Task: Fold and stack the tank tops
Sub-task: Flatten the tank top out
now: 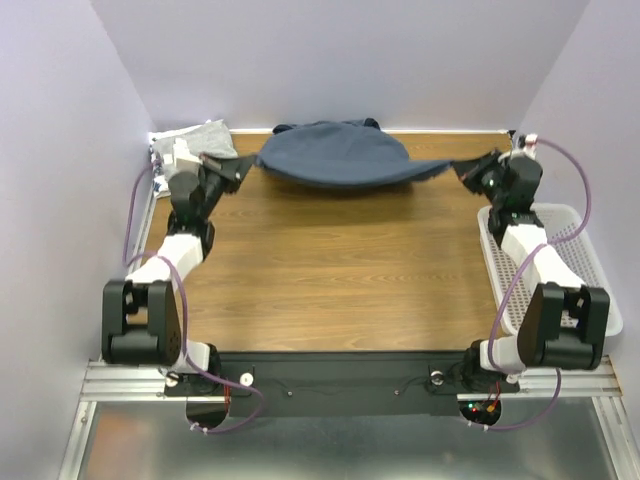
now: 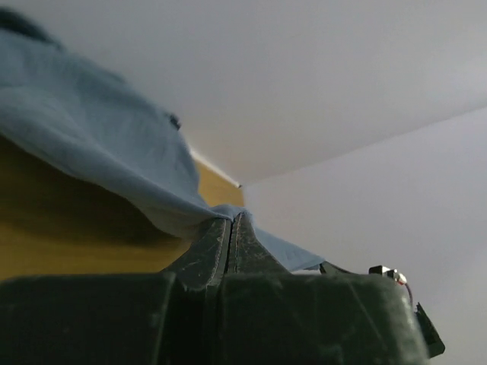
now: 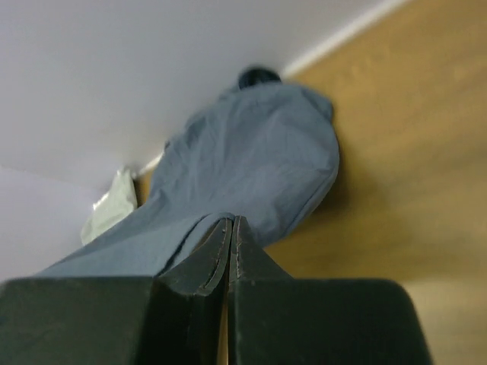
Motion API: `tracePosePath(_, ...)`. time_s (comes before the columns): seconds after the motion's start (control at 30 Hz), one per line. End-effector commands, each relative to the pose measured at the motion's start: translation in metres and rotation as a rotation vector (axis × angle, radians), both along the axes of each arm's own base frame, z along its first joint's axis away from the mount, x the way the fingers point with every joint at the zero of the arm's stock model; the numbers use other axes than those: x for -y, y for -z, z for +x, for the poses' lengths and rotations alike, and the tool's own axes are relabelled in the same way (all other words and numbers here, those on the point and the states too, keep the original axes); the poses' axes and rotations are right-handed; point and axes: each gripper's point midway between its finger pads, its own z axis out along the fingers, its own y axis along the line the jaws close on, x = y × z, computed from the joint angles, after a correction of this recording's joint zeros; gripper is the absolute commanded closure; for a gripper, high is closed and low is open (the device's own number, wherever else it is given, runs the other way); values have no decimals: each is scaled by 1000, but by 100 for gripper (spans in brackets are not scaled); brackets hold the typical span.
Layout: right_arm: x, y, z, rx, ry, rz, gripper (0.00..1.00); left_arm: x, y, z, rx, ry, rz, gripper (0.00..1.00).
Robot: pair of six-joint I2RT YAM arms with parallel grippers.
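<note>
The slate-blue tank top (image 1: 335, 155) is strung across the top centre of the overhead view, sagging over the wooden table (image 1: 340, 280). The left gripper (image 1: 243, 168) is clamped on one corner at upper left. The right gripper (image 1: 468, 170) pinches the opposite corner at upper right, jaws pressed together on cloth. The belly may brush the wood, hard to say. A light grey top (image 1: 205, 138) lies folded in the upper-left corner, and a white basket (image 1: 590, 250) sits at the right edge.

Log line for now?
left fingers: shut on blue tank top | right fingers: shut on it | stretched between both | grey top: far-left corner
</note>
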Motion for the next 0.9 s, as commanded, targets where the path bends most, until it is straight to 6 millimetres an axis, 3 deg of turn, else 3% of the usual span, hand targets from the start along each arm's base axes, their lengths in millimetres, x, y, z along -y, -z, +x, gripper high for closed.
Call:
tracePosePath(0.0,-12,10,-37,-39,-42,75,99,-2,-20,-43,69,-24,-13,100)
tracePosePath(0.03,-14,38,-47,-100,-47,90,99,-2,10,-52,-26,-25,-10,100)
tracePosePath(0.13,-23,70,-69,-201,-68,143,99,1,55,-71,-157,-35,-24,100)
tracePosePath(0.17,-23,91,-82,-266,-57,148,99,3,75,-77,-230,-42,-19,100)
tracePosePath(0.23,-24,106,-97,-303,-53,134,99,3,105,-94,-322,-49,-14,100)
tracePosePath(0.27,-22,104,-106,-299,-40,110,99,1,122,-101,-384,-63,-8,100)
tracePosePath(0.3,-19,124,-118,-361,-18,106,99,-2,131,-107,-413,-75,-5,100)
tracePosePath(0.37,-21,125,-132,-360,-22,96,99,-7,148,-123,-469,-98,3,100)
tracePosePath(0.43,-24,144,-151,-425,-25,102,99,-10,151,-135,-481,-110,11,100)
tracePosePath(0.57,-24,163,-176,-480,-10,100,99,-20,164,-160,-539,-156,28,100)
tracePosePath(0.63,-25,164,-184,-482,-7,99,99,-24,159,-169,-518,-174,34,100)
tracePosePath(0.87,-17,160,-198,-503,34,55,96,-31,173,-191,-572,-195,89,100)
